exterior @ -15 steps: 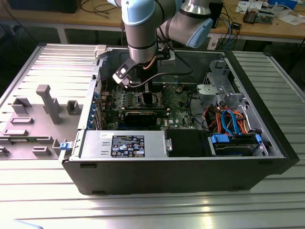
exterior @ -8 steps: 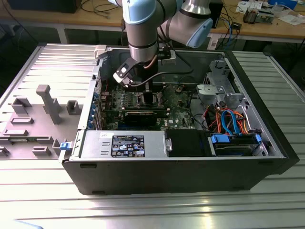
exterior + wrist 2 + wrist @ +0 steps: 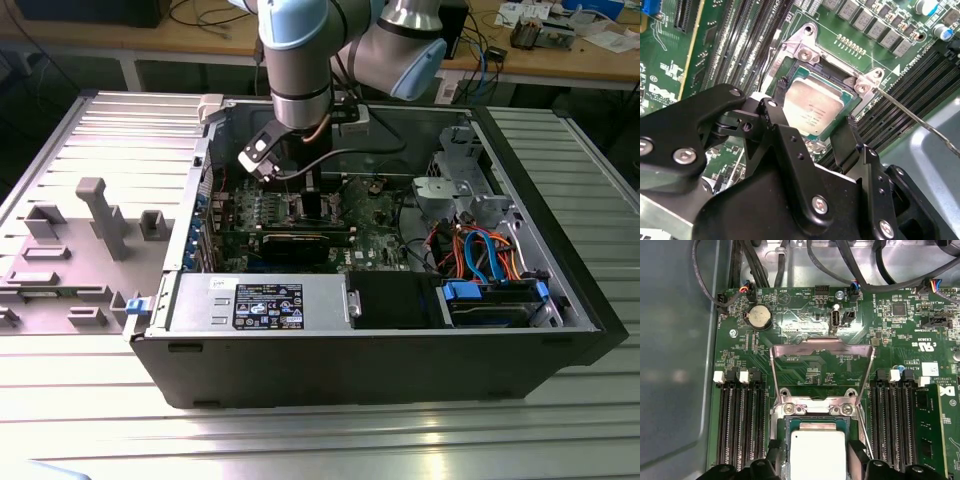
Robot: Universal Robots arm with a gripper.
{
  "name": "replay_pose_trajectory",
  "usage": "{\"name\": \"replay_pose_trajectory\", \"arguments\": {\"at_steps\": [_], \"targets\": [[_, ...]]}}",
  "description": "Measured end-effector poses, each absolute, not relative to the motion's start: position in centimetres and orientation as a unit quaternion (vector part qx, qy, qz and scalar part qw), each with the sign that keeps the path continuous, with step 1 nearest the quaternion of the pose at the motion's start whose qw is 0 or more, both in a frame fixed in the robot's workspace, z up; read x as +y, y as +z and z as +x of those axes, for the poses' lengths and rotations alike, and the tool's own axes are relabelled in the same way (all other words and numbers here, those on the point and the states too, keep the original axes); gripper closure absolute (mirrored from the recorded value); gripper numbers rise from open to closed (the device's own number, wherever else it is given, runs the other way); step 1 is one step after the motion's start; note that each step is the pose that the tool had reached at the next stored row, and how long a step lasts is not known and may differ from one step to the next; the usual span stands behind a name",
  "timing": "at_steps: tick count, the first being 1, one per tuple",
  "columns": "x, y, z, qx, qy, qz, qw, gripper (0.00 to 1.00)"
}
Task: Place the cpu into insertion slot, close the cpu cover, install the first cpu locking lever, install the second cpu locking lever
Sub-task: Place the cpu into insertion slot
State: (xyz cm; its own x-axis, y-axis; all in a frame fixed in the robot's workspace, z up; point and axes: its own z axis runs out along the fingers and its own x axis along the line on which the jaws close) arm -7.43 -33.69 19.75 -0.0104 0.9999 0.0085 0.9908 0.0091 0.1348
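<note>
— So, how does the arm (image 3: pixel 300 60) stand?
— Its last link is upright, reaching down into the open case (image 3: pixel 400 360) on the counter (image 3: pixel 300 440), with the gripper (image 3: pixel 310 205) low over the board (image 3: pixel 900 335).
— And the wrist views?
— The first wrist view has the cover (image 3: pixel 822 346) open, away from the slot (image 3: pixel 812 407). The cpu (image 3: pixel 818 452) lies in the slot with the gripper astride it; clasping or let go, I cannot tell. The second wrist view adds a thin lever (image 3: pixel 910 112) jutting free beside the slot.
</note>
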Motion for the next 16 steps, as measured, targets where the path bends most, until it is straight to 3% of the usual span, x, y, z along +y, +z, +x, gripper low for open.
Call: {"name": "replay_pose_trajectory", "arguments": {"at_steps": [3, 9, 16], "targets": [[-33.7, 19.9, -7.4, 0.709, 0.047, 0.702, 0.047, 0.37], [-33.7, 21.2, -7.0, 0.71, 0.04, 0.702, 0.04, 0.37], [-33.7, 22.7, -6.2, 0.71, 0.021, 0.704, 0.021, 0.89]]}}
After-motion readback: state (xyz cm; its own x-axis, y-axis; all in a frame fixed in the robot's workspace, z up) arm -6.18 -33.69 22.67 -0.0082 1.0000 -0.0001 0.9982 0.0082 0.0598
